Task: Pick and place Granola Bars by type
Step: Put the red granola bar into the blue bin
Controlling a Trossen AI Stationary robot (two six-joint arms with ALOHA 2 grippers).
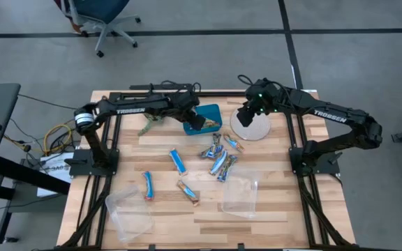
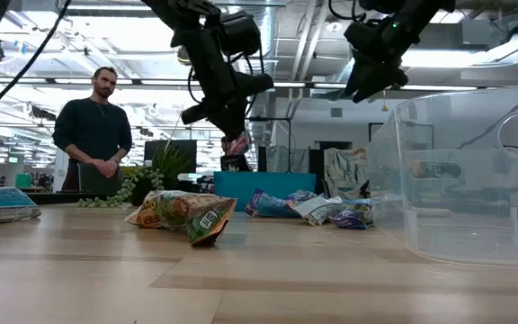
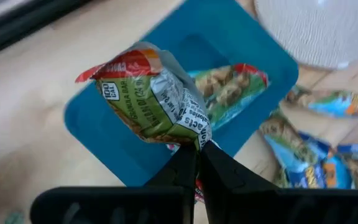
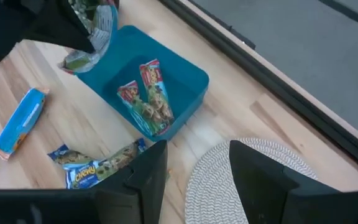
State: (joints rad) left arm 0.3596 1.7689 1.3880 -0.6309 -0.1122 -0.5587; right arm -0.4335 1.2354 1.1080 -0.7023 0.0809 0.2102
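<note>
1. Left gripper: over the blue tray at the back of the table, fingers clamped together on the end of a green-and-red granola bar, which hangs clear above the tray.
2. Blue tray, contents: two bars with red-topped wrappers lying side by side inside.
3. Right gripper: above the round woven mat just beside the tray, fingers apart, holding nothing.
4. Cluster of bars: blue-and-silver wrappers heaped at the table's middle, near the tray and mat.
5. Loose bars: one blue bar left of the cluster; another blue bar nearer the front; one orange-toned bar beside it.
6. Clear containers: one at the front left, one at the front right of the cluster.
7. Green plant: on the table left of the tray.
8. Person: standing beyond the table, hands clasped.
</note>
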